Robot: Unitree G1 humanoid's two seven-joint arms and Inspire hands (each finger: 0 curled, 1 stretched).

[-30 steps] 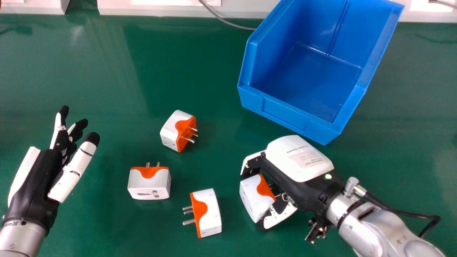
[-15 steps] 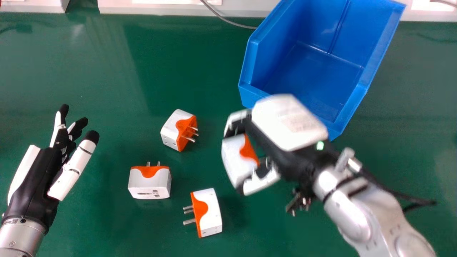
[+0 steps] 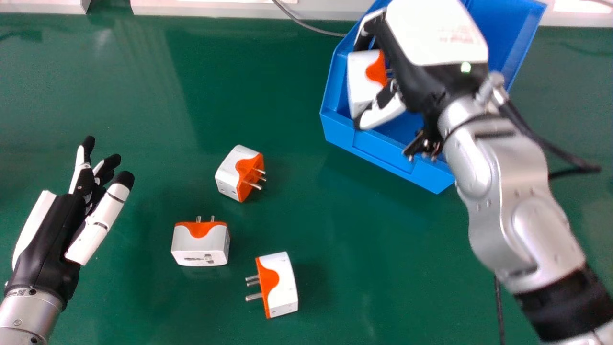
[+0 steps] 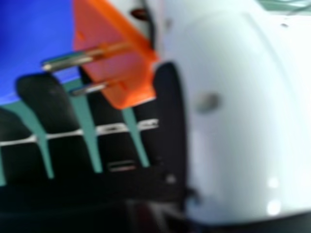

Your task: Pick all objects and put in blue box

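I've got the green surface [image 3: 143, 96] spread out under everything, and on it the blue box [image 3: 383, 155] sits beneath my right hand [image 3: 436, 33], its low front wall on the robot's side of the hand and its left side wall just past the fingertips. That hand is curled round a white-and-orange plug adapter [image 3: 361, 76], fingers on the far end and thumb on the near one. My left hand [image 3: 52, 230] rests idle at the view's left, its fingers relaxed. Three more adapters lie back toward the robot and to the left of the right hand: one [image 3: 234, 172] closest to the box, one [image 3: 201, 247] nearer the left hand, and one [image 3: 282, 287] nearest me. The smallest detail I can pick out is the held adapter's metal prongs [image 4: 68, 61], turned in toward the palm. What the drop turns on, I'd say, is that the adapter hangs off the left side of the hand with its long axis running roughly fore and aft, close to that left wall; I'd ease a little right before letting go, or it could clip the rim. I can't tell how high it is above the box floor.
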